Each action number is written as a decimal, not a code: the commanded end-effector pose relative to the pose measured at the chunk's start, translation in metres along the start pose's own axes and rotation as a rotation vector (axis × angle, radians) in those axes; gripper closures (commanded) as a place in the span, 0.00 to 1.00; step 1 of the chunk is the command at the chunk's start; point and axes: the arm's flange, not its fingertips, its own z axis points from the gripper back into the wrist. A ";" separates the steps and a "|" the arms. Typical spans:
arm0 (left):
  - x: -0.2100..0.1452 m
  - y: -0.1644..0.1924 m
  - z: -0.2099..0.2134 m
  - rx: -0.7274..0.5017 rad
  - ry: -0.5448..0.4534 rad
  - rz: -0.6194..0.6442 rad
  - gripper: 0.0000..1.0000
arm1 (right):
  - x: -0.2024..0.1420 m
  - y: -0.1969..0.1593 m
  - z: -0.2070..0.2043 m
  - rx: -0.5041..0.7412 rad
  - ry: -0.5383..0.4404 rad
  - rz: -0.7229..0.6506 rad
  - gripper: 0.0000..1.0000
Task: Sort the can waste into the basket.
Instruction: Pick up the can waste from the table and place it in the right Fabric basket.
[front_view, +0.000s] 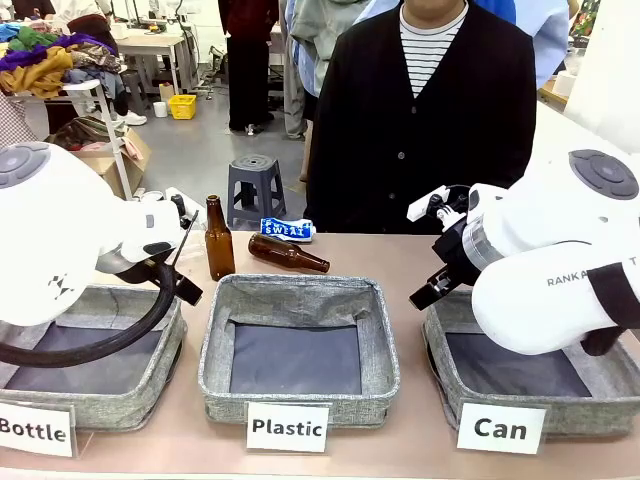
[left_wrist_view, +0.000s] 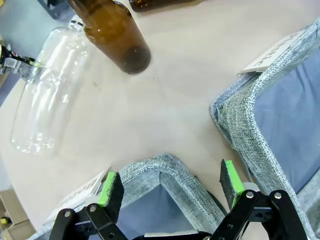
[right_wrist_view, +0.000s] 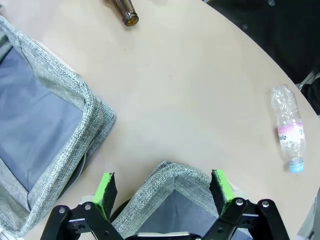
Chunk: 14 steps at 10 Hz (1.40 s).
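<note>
Three grey fabric bins line the near edge: Bottle bin (front_view: 120, 405), Plastic bin (front_view: 300, 290), Can bin (front_view: 590, 418) on the robot's right.

Left gripper (left_wrist_view: 169, 172): jaws wide, nothing between them, over a corner of the Bottle bin. Right gripper (right_wrist_view: 161, 177): equally wide, empty, over a corner of the Can bin.

Mid-table: upright brown bottle (front_view: 219, 240), a lying brown bottle (front_view: 288, 253) just beside it, a large clear plastic bottle (left_wrist_view: 45, 95) on its side nearby, and a small blue-capped plastic bottle (right_wrist_view: 289, 129) lying farther right.

Far edge: blue SWEAT can (front_view: 287, 229) on its side before the person (front_view: 420, 120), well apart from the Can bin.
</note>
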 end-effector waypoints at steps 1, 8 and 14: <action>0.000 0.000 0.000 0.000 0.000 -0.001 0.00 | 0.000 0.000 0.000 0.000 0.000 0.000 0.00; 0.000 0.000 0.000 0.000 0.000 -0.001 0.00 | 0.000 0.000 0.000 0.000 0.000 0.000 0.00; 0.000 0.000 0.000 0.000 0.000 -0.001 0.00 | 0.000 0.000 0.000 0.000 0.000 0.000 0.00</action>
